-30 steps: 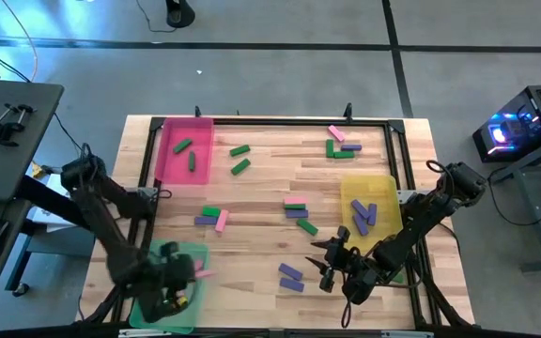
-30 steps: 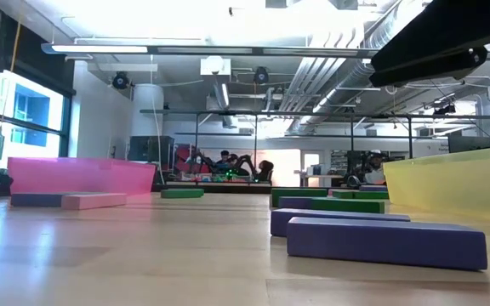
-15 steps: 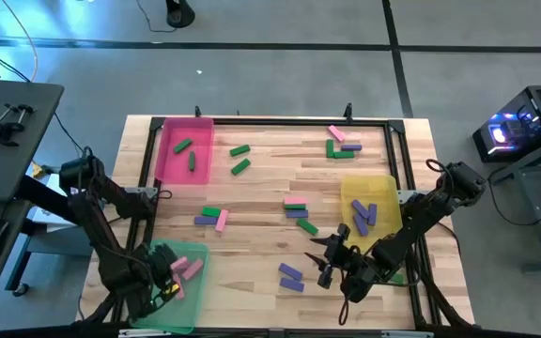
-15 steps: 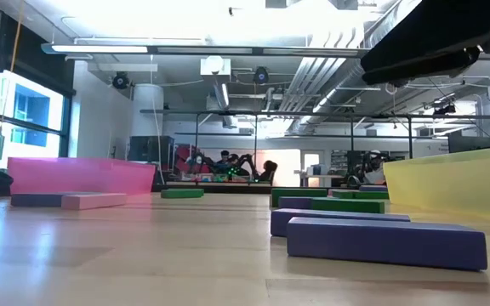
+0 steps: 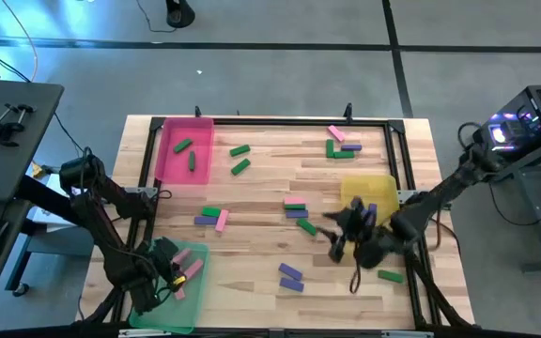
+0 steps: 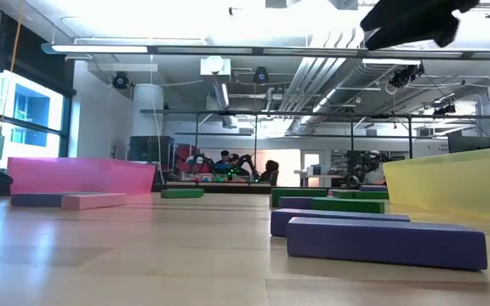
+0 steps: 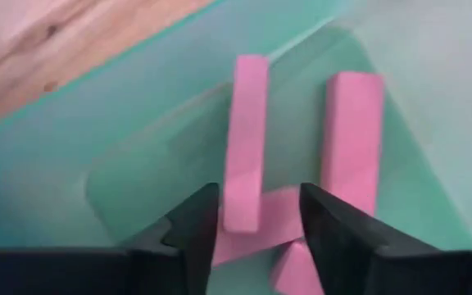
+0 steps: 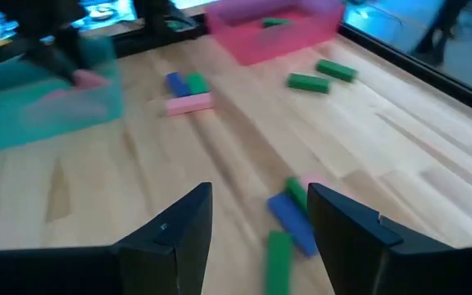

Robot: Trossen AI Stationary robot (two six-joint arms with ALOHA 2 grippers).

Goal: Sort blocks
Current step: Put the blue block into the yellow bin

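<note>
From my seat I see a table point(image 5: 261, 188) of pale planked wood with a smooth, lightly sheened finish. Under my left gripper point(image 7: 256, 238) the green tray point(image 7: 72, 164) looks like translucent, glossy plastic, and the pink blocks point(image 7: 248, 139) in it look solid, smooth and matt. The right gripper point(image 8: 260, 238) has dark, matt fingers point(image 8: 347, 238) that look like hard plastic.

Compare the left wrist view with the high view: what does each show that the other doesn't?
Only the left wrist view shows the open left gripper close above pink blocks. Only the high view shows the right gripper near the yellow tray, the pink tray and the scattered blocks. Both show the green tray holding pink blocks.
</note>
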